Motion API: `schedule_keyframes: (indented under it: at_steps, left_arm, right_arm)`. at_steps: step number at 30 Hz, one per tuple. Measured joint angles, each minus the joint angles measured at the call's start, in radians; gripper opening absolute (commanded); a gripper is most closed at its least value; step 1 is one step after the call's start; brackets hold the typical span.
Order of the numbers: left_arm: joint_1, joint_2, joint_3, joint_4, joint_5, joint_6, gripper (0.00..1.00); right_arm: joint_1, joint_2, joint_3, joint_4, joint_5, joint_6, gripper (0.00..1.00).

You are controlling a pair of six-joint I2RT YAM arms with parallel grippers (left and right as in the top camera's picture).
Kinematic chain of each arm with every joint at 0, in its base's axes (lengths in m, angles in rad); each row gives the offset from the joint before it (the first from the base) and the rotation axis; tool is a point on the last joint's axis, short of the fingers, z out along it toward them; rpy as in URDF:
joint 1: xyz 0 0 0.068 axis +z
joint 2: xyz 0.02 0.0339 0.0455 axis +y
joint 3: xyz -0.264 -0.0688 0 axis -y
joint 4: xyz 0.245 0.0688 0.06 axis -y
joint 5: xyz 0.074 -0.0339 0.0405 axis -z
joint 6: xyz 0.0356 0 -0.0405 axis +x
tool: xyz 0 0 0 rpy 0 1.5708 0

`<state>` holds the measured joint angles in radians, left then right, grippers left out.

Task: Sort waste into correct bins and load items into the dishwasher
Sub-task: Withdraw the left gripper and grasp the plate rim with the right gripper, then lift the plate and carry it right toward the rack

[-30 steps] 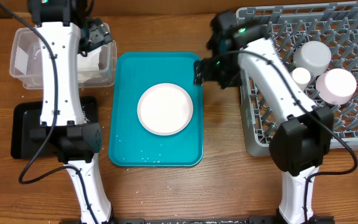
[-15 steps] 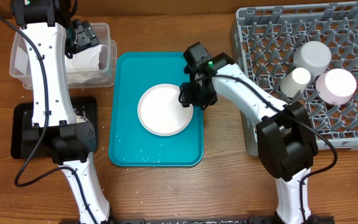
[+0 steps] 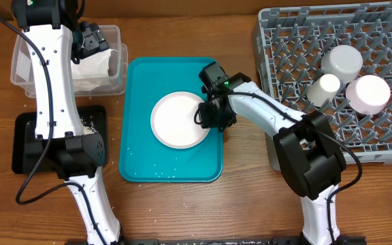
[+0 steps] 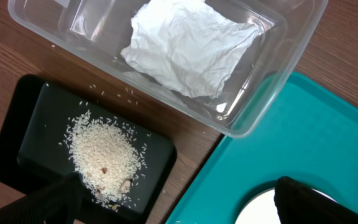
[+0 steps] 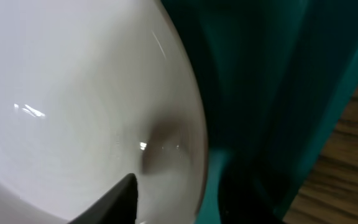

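Note:
A white plate (image 3: 175,122) lies in the middle of the teal tray (image 3: 135,156). My right gripper (image 3: 206,116) is down at the plate's right rim. In the right wrist view its jaws straddle that rim: one finger (image 5: 120,199) lies over the plate (image 5: 73,93), the other sits outside on the tray (image 5: 260,74), with a gap still showing, and my right gripper (image 5: 179,199) is closing. My left gripper (image 3: 90,37) hangs open and empty above the clear bin (image 3: 26,61), which holds a crumpled white napkin (image 4: 188,46).
A grey dish rack (image 3: 386,136) at the right holds three white cups (image 3: 342,61). A black tray (image 3: 22,146) with a heap of rice (image 4: 101,152) lies in front of the clear bin. Loose grains dot the teal tray's front.
My right gripper came from the rack's edge to the plate's right rim, and its jaws have narrowed around it. The left arm shifted a little left a second ago and has held still since.

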<state>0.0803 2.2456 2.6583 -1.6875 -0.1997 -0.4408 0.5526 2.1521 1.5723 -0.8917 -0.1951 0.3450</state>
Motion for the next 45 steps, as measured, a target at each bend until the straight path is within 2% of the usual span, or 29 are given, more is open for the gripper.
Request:
schedule_keyframes:
  at_steps: [2,5,10,15,20,25,33,45]
  left_arm:
    - [0.000,0.000,0.000,0.000,0.000,0.000,1.00]
    - [0.000,0.000,0.000,0.000,0.000,0.000,1.00]
    - [0.000,0.000,0.000,0.000,0.000,0.000,1.00]
    - [0.000,0.000,0.000,0.000,0.000,0.000,1.00]
    - [0.000,0.000,0.000,0.000,0.000,0.000,1.00]
    - [0.000,0.000,0.000,0.000,0.000,0.000,1.00]
    - [0.000,0.000,0.000,0.000,0.000,0.000,1.00]
    - [0.000,0.000,0.000,0.000,0.000,0.000,1.00]
  right_arm:
    - [0.000,0.000,-0.004,-0.001,0.003,0.007,0.14]
    - [0.000,0.000,-0.004,-0.019,0.005,0.028,0.04]
    - [-0.004,0.000,0.058,-0.115,0.001,0.045,0.04]
    - [-0.042,0.017,0.306,-0.301,0.056,0.047,0.04]
    - [-0.160,0.019,0.656,-0.483,0.286,0.047,0.04]
    - [-0.290,0.016,0.848,-0.543,0.541,0.047,0.04]
    - [-0.435,0.016,0.856,-0.506,0.809,0.046,0.04]
    - [-0.447,0.017,0.639,-0.277,0.993,0.042,0.04]
